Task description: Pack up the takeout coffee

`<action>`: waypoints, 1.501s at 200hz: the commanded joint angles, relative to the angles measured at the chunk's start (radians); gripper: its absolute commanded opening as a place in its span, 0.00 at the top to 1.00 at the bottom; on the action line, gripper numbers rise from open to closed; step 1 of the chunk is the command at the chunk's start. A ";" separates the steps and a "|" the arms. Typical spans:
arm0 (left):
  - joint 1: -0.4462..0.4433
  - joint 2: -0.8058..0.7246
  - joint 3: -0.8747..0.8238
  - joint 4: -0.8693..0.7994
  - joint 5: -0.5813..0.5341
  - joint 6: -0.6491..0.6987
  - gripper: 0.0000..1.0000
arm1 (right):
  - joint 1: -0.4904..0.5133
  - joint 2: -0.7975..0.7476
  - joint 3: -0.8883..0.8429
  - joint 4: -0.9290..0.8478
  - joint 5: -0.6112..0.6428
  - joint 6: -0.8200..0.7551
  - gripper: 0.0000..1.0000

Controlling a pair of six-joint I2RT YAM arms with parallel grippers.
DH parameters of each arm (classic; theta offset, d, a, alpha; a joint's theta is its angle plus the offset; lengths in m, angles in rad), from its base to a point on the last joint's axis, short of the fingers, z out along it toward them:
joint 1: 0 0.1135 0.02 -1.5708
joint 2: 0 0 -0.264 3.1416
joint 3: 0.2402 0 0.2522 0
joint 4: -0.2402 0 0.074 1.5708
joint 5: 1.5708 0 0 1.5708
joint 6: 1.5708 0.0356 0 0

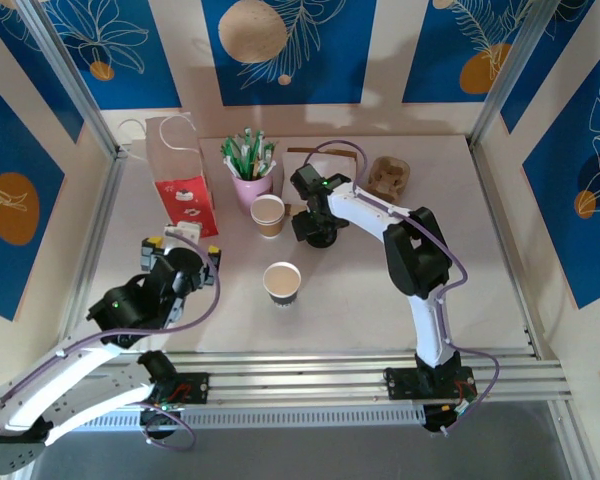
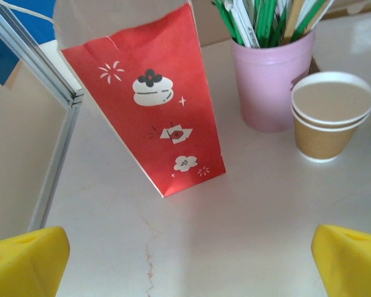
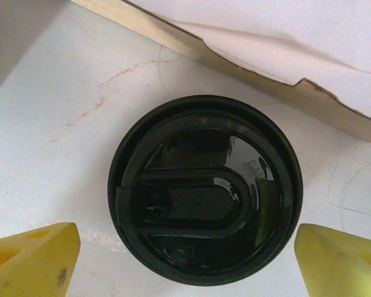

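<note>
Of the takeout coffee I see a round black lid (image 3: pixel 204 189) from straight above, on the white table; what lies under it is hidden. My right gripper (image 3: pixel 185 263) hangs just over it, open, one yellow fingertip (image 3: pixel 31 260) on each side and clear of the rim. From above, the right gripper (image 1: pixel 315 228) is at the table's middle back. A tan paper cup (image 1: pixel 282 283) stands open and unlidded in the middle. My left gripper (image 1: pixel 183 242) is open and empty near the left, facing a red paper bag (image 2: pixel 154 105).
Two stacked tan cups (image 2: pixel 331 117) stand beside a pink cup of green-white sticks (image 2: pixel 272 80), right of the bag (image 1: pixel 185 175). A brown cup carrier (image 1: pixel 388 176) sits at the back right. A white-topped cardboard box lies just behind the lid. Metal frame posts (image 2: pixel 55 148) line the sides.
</note>
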 commanded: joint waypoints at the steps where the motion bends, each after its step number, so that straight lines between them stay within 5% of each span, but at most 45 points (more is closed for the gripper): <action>1: 0.016 0.010 -0.036 0.068 0.014 0.063 0.00 | 0.003 0.024 0.030 -0.023 0.009 -0.010 0.11; 179: 0.064 0.075 -0.067 0.086 0.117 0.110 0.00 | 0.009 0.066 0.054 -0.026 0.060 -0.033 0.24; 300: 0.065 0.092 -0.062 0.082 0.153 0.113 0.00 | 0.015 -0.129 -0.037 -0.014 0.000 -0.018 0.37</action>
